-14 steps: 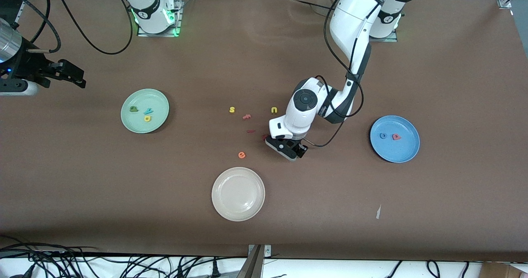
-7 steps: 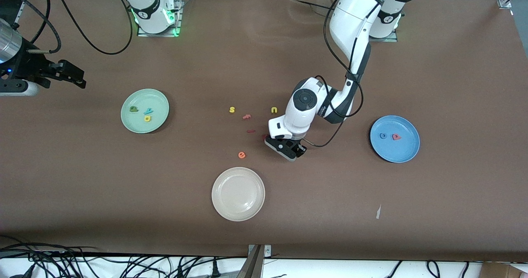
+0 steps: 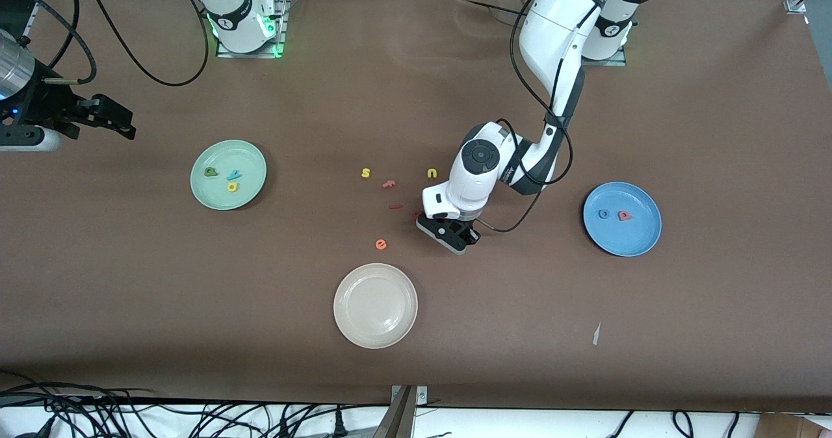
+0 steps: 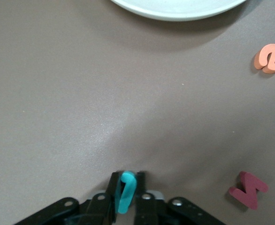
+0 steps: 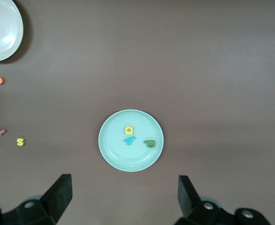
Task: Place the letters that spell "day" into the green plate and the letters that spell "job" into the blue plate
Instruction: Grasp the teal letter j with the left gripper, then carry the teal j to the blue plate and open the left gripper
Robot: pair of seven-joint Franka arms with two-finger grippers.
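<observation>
My left gripper point(image 3: 453, 235) is low at the table beside a dark red letter point(image 3: 416, 216), shut on the teal "j" point(image 4: 126, 190), which stands upright between its fingers. The blue plate point(image 3: 624, 242) toward the left arm's end holds the blue "o" point(image 3: 604, 214) and the pinkish-red "b" point(image 3: 624, 216). The green plate point(image 3: 205, 194) toward the right arm's end holds the dark green "d" point(image 3: 210, 172), teal "y" point(image 3: 234, 175) and yellow "a" point(image 3: 233, 186). My right gripper point(image 5: 123, 197) waits open, high over the table beside the green plate point(image 5: 110, 157).
A cream-white plate point(image 3: 375, 324) lies nearer the front camera. Loose letters lie mid-table: yellow "s" point(image 3: 366, 173), yellow "u" point(image 3: 432, 173), pink "f" point(image 3: 389, 183), a dark red letter point(image 3: 395, 206) and orange "e" point(image 3: 381, 244). A paper scrap point(image 3: 596, 334) lies near the front edge.
The left gripper's fingers have closed on the teal "j" and the hand has shifted slightly. The right arm has not moved.
</observation>
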